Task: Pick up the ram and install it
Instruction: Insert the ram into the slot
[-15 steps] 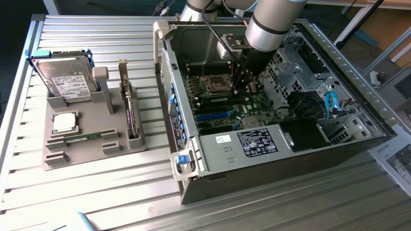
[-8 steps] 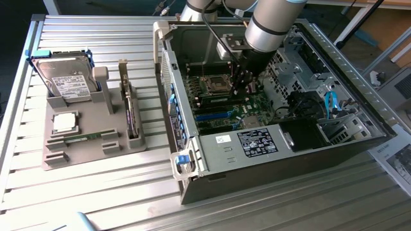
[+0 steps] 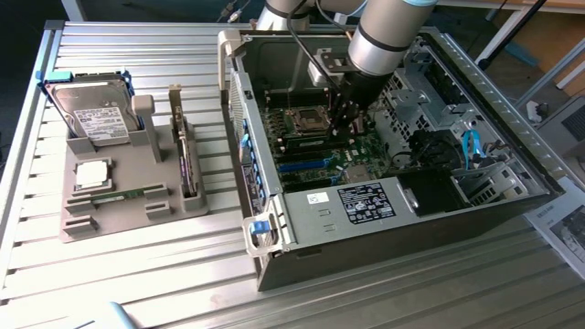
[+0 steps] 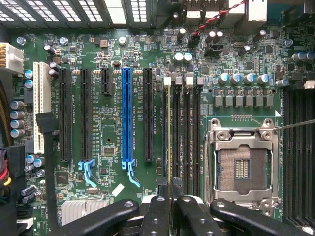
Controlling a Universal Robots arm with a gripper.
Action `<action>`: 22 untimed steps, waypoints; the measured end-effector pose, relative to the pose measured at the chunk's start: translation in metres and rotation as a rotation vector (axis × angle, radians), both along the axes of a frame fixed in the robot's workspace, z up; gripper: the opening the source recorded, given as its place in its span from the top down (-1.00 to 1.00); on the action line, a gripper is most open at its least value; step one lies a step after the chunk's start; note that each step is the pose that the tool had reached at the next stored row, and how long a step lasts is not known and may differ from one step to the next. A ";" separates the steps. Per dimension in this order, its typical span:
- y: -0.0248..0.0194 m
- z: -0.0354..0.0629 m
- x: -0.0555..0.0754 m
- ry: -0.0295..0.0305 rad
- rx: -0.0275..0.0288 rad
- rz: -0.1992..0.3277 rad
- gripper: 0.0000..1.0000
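The ram (image 4: 170, 137) appears edge-on as a thin yellow-green strip, and my gripper (image 4: 171, 200) is shut on it. It stands upright, in line with the outermost of the black memory slots (image 4: 183, 137), which lie beside the empty processor socket (image 4: 242, 167). I cannot tell whether it is seated or just above the slot. In the exterior view the arm reaches down into the open computer case (image 3: 366, 205), and the gripper (image 3: 343, 125) is low over the motherboard, close to the socket (image 3: 306, 120).
A grey holder (image 3: 128, 219) sits at the exterior view's left, outside the case. It carries a hard drive (image 3: 96, 116), a square silver processor chip (image 3: 92, 175), a dark expansion card (image 3: 185, 161) and another green stick (image 3: 117, 198). Case walls and a drive cage (image 3: 429, 96) hem in the arm.
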State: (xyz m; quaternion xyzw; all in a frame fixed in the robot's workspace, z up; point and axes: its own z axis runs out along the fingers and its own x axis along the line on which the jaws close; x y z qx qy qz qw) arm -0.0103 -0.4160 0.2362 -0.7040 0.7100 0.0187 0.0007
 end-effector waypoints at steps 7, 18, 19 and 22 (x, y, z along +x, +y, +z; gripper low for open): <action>0.0000 -0.0030 0.000 0.0000 -0.0002 0.000 0.76; 0.0000 -0.0031 0.000 0.0000 -0.0001 0.000 0.62; 0.0000 -0.0031 0.000 0.0000 0.0000 0.000 0.49; 0.0000 -0.0031 0.000 0.0000 0.0000 0.000 0.49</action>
